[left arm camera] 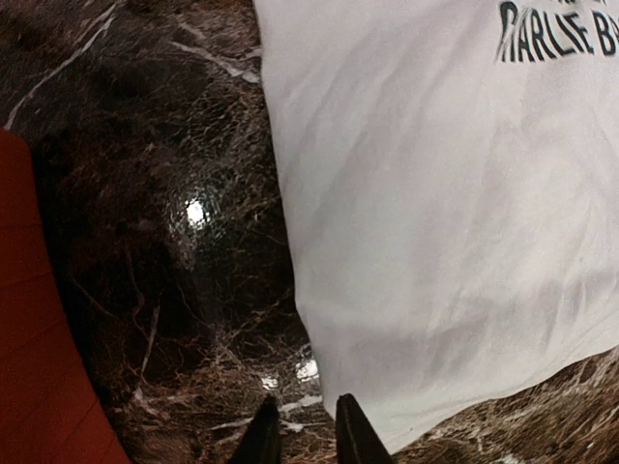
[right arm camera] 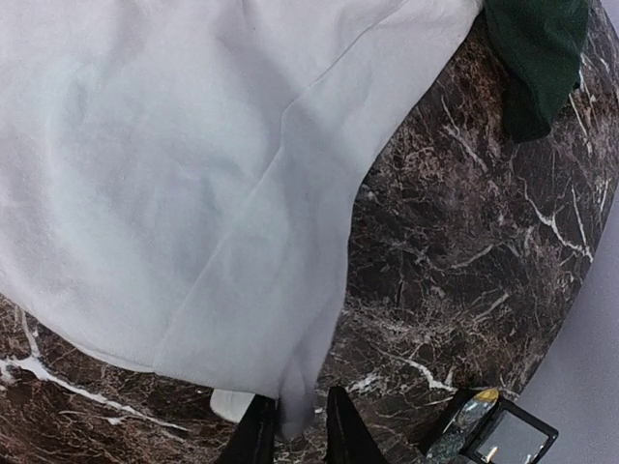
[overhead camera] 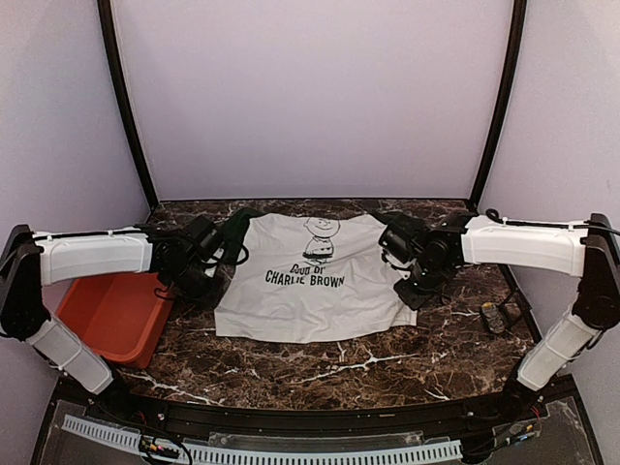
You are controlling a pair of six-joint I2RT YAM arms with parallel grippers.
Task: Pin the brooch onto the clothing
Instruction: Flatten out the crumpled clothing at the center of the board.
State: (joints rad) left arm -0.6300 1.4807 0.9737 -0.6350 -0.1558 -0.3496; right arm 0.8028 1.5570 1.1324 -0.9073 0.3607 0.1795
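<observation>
Shirt lay flat on the worktop between two slightly parted, empty claws, the left claw beside its left hem, the right claw over its right hem corner, and the likely brooch farther right, nearest that arm.

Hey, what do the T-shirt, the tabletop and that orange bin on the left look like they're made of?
T-shirt: soft knit fabric, probably cotton, matte; it wrinkles and lies limp.
Tabletop: dark brown marble or a marble-look laminate, polished; white veins and lamp glare.
Bin: likely moulded plastic, smooth even orange-red walls.
</observation>
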